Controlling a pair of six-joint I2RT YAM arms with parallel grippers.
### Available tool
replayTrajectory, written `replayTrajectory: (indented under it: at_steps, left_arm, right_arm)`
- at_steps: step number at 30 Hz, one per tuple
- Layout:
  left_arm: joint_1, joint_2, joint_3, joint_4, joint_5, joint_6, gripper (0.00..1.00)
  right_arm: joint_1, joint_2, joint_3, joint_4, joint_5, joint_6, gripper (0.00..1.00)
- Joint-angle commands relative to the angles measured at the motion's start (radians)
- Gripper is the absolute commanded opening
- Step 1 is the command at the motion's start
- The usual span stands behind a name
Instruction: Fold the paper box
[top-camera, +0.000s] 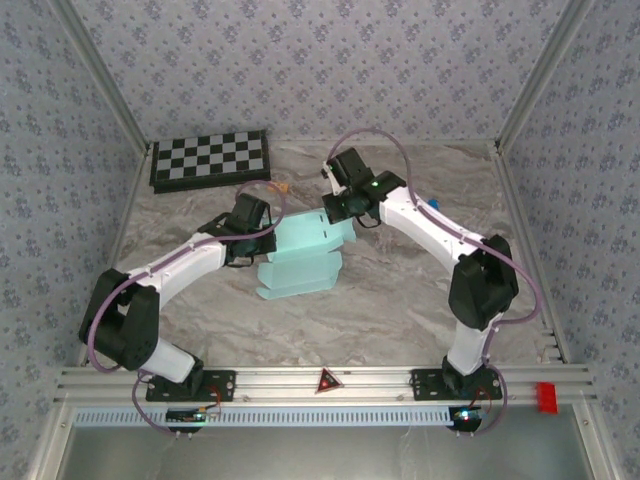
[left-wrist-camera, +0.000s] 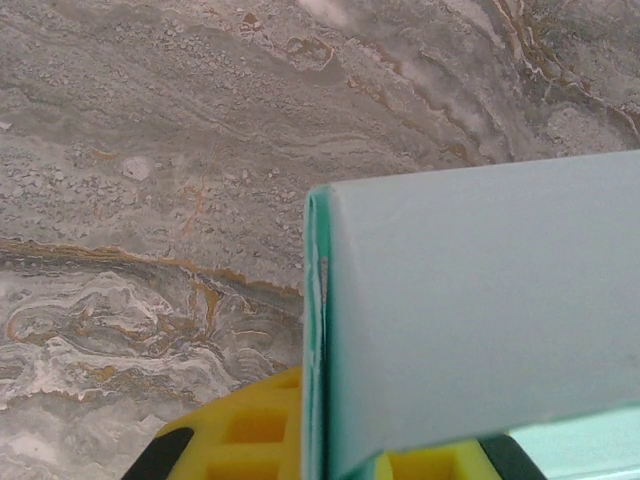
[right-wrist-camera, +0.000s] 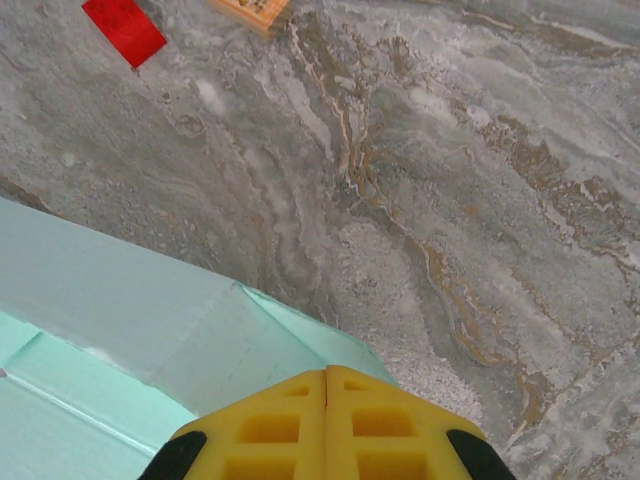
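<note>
The paper box is a pale cyan card, partly folded, lying in the middle of the marble table. My left gripper is at its left upper edge. In the left wrist view the yellow fingers stand on either side of a doubled card edge of the paper box, so my left gripper is shut on it. My right gripper is at the box's far right flap. In the right wrist view my right gripper is shut, pads touching, just above a creased flap of the paper box; no card shows between the pads.
A black-and-white checkerboard lies at the back left. A small red block and an orange piece lie on the marble beyond the box. Patterned walls close in the table on three sides; the rail runs along the near edge.
</note>
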Motion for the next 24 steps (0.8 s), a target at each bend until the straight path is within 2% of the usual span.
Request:
replayTrajectory:
  at_steps: [1, 15, 24]
  left_arm:
    - [-0.004, -0.012, 0.031, 0.003, 0.012, -0.031, 0.0]
    - [-0.004, -0.006, 0.03, 0.031, 0.035, -0.071, 0.0]
    - [-0.004, -0.009, 0.022, 0.06, 0.063, -0.107, 0.0]
  right_arm:
    - [0.004, 0.007, 0.003, -0.023, -0.017, 0.039, 0.0]
    - [-0.006, 0.004, -0.092, 0.14, -0.204, 0.129, 0.0]
    - [-0.031, -0.036, -0.197, 0.325, -0.313, 0.256, 0.0]
